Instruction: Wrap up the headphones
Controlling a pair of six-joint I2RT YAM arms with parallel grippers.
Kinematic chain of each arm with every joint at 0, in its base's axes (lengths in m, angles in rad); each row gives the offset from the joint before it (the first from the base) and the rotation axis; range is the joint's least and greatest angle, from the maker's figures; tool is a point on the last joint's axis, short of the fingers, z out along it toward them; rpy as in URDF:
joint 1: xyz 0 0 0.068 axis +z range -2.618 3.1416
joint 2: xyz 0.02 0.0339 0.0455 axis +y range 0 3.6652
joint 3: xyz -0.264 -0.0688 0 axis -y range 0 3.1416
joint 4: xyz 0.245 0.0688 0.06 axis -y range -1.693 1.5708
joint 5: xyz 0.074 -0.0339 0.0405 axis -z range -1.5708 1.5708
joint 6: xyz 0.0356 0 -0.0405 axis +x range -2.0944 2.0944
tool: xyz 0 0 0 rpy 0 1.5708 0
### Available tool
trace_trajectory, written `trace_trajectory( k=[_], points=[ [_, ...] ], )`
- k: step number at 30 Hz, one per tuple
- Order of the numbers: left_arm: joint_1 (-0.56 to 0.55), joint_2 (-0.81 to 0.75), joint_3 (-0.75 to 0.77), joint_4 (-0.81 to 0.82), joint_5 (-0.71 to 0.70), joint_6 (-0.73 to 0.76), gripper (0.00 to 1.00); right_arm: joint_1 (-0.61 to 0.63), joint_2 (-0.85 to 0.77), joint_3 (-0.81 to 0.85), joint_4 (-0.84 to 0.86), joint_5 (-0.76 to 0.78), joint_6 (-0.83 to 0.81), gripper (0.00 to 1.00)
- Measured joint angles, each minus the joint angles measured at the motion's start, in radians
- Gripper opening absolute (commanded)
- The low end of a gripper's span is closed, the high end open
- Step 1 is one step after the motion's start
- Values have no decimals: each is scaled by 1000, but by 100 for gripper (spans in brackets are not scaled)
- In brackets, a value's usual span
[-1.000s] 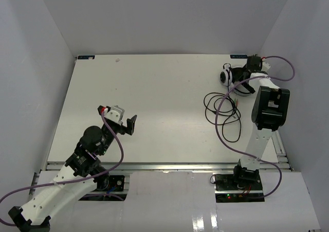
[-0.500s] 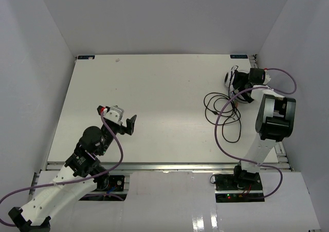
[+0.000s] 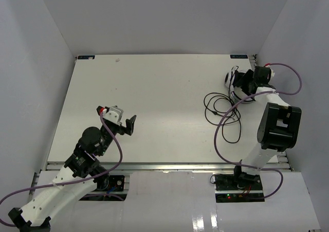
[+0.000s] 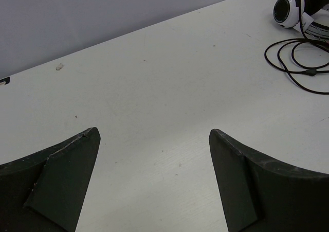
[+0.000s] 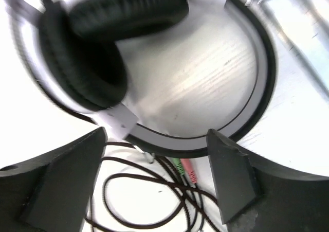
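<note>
Drawing back from the headphones (image 3: 230,78) lying at the table's (image 3: 154,88) far right corner, cable (image 3: 222,111) looping loosely just nearer, the right gripper (image 5: 157,139) is wide open and lifting away from the headband (image 5: 259,72), while the left gripper (image 4: 154,139) is waiting agape, well apart.

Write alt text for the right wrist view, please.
Close, blurred view of the headphones lying on a white table, black ear pads upper left, headband curving right. The open right pincer frames the bottom corners, with thin black cable and green and pink plugs between its fingers.
</note>
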Motion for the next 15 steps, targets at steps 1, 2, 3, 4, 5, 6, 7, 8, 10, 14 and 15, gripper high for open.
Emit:
trace_trajectory(
  k=[1, 2, 3, 4, 5, 6, 7, 8, 10, 14, 15],
  points=[
    [0, 0, 0, -1, 0, 0, 98, 2, -25, -1, 0, 16, -6, 98],
    [0, -1, 0, -1, 0, 0, 98, 2, -47, -1, 1, 31, -6, 98],
    [0, -2, 0, -1, 0, 0, 98, 2, -70, -2, 1, 45, -4, 98],
    [0, -6, 0, -1, 1, 0, 98, 2, -90, -8, 2, 54, -2, 98],
    [0, -11, 0, -1, 1, 0, 98, 2, -109, -19, 3, 59, 3, 98],
    [0, -16, 0, -1, 1, 0, 98, 1, -129, -35, 2, 62, 10, 98],
    [0, -22, 0, -1, 1, 0, 98, -1, -146, -54, 2, 64, 19, 97],
    [0, -26, 0, -1, 2, 0, 98, -2, -159, -79, 2, 66, 29, 95],
    [0, -33, 0, -1, 3, 0, 98, -6, -178, -131, 1, 67, 51, 94],
    [0, -38, 0, -1, 6, 0, 98, -51, -169, -197, -8, 57, 101, 92],
    [0, -38, 0, -1, 7, 0, 98, -64, -162, -202, -9, 56, 113, 92]
  ],
)
